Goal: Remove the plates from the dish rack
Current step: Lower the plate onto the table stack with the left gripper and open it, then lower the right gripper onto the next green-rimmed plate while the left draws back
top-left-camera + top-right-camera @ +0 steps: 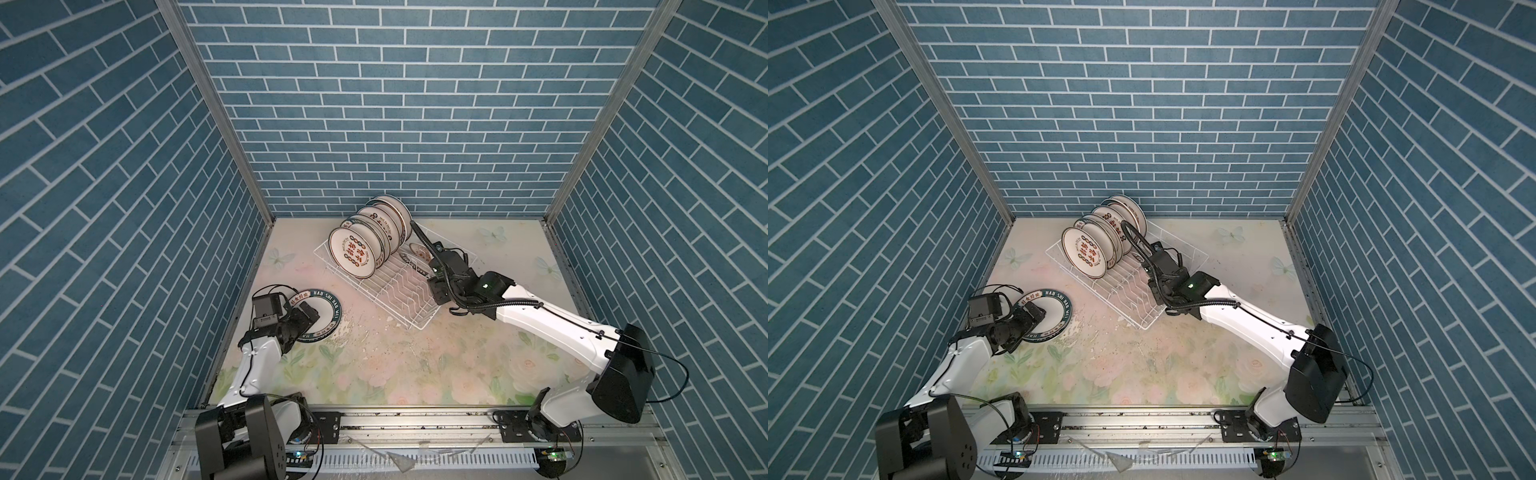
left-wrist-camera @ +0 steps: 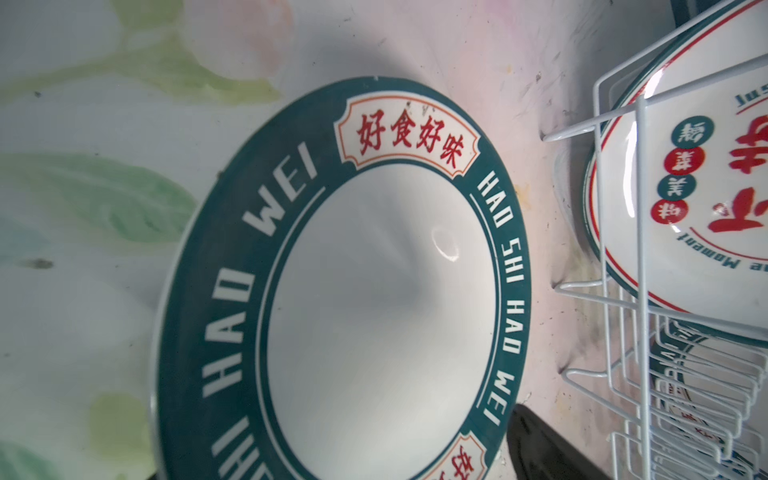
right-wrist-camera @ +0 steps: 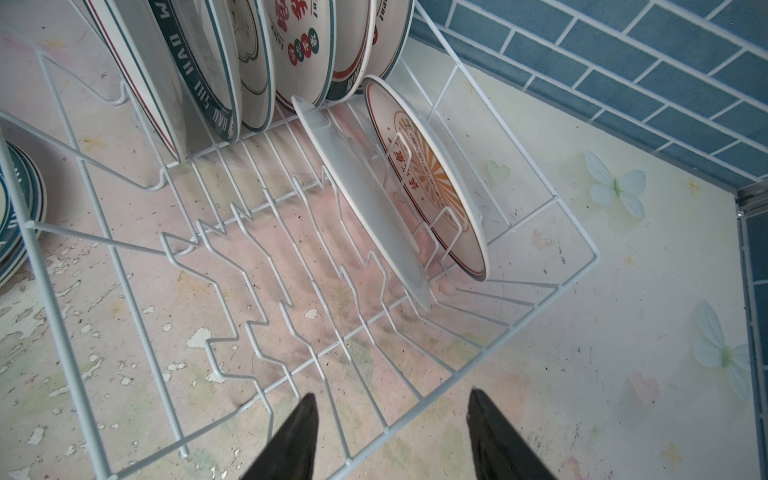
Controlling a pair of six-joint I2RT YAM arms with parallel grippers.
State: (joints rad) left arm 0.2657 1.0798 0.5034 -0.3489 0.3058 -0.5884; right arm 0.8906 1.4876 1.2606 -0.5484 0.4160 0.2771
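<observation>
**Top views.** The left gripper (image 1: 306,317) hangs over a green-rimmed plate (image 1: 329,318) lying flat on the table (image 1: 415,365), well apart from the dish rack (image 1: 415,321). Its fingers look spread, with the plate beneath them and not pinched. The right gripper (image 1: 435,291) reaches into the vacant near half of the rack, and its fingertips are hidden under the wrist here. Beyond them, a row of upright plates (image 1: 353,254) fills the far slots. Both top views agree on this layout.

**Left wrist view.** The green-rimmed plate (image 2: 374,311) lies face up ahead of the fingers. One dark finger (image 2: 548,449) shows just outside its rim, with no visible contact. The other finger is all but out of frame. On the visible finger's outer side stands a corner of the rack (image 2: 642,266) with a printed plate behind its wires.

**Right wrist view.** The right gripper's fingertips (image 3: 297,436) stand apart with only bare rack wires between them. Ahead of them, two smaller plates lean in the zigzag dividers: a white-backed plate (image 3: 365,199) and, just beside it, a sunburst plate (image 3: 432,178). Farther ahead is the upright row (image 3: 257,62). Outside the rack, layered green rims (image 3: 16,199) suggest the unloaded plates form a small stack.

**Progress.** The task appears to be under way but short of halfway. A few plates are out, while the full row and the two leaning plates are left to unload. The leaning pair is nearest the right fingers.
</observation>
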